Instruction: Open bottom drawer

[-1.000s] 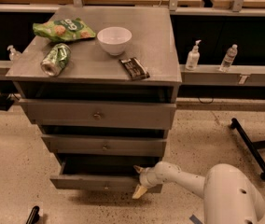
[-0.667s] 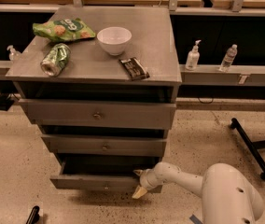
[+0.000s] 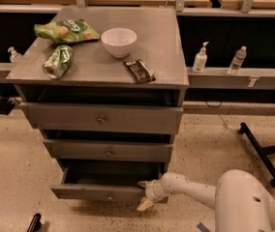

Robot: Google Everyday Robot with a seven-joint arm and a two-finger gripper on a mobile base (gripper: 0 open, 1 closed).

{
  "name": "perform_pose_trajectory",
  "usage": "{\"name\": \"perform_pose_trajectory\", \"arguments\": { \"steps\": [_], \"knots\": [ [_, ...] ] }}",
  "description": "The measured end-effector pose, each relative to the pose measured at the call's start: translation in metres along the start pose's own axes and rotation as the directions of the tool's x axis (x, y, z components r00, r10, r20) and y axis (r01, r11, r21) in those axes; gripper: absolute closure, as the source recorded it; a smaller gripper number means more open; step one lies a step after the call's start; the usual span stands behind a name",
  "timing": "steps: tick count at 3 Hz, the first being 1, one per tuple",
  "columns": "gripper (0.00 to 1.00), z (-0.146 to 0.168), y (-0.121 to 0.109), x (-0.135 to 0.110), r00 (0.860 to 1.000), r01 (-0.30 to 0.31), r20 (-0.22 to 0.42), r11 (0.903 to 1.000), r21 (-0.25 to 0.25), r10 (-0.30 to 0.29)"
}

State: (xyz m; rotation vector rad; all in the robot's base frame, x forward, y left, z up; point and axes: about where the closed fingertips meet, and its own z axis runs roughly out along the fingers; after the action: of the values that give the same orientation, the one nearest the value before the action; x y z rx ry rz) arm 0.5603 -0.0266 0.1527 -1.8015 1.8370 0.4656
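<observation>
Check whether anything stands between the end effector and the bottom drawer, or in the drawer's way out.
Nothing visible does. The end effector is right at the right end of the bottom drawer front, and the drawer is partly pulled out. A small dark object on the floor lies left of the drawer's path.

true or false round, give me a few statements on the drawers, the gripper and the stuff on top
1. The bowl stands upright on the cabinet top. True.
2. The gripper hovers over the bowl. False: it is low down, at the right end of the bottom drawer front.
3. The bottom drawer is partly pulled out. True.
4. The can stands upright. False: it lies on its side.
</observation>
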Motion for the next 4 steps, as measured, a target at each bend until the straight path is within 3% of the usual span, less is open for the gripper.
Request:
{"name": "perform_pose_trajectory", "arguments": {
  "steps": [2, 3, 4],
  "knots": [
    [0.26, 0.0000, 0.0001, 0.0000, 1.000, 0.000, 0.000, 1.0000, 0.000, 0.000],
    [0.18, -0.0001, 0.0001, -0.0001, 1.000, 0.000, 0.000, 1.0000, 0.000, 0.000],
    [0.17, -0.0002, 0.0001, -0.0002, 1.000, 0.000, 0.000, 1.0000, 0.000, 0.000]
  ]
}}
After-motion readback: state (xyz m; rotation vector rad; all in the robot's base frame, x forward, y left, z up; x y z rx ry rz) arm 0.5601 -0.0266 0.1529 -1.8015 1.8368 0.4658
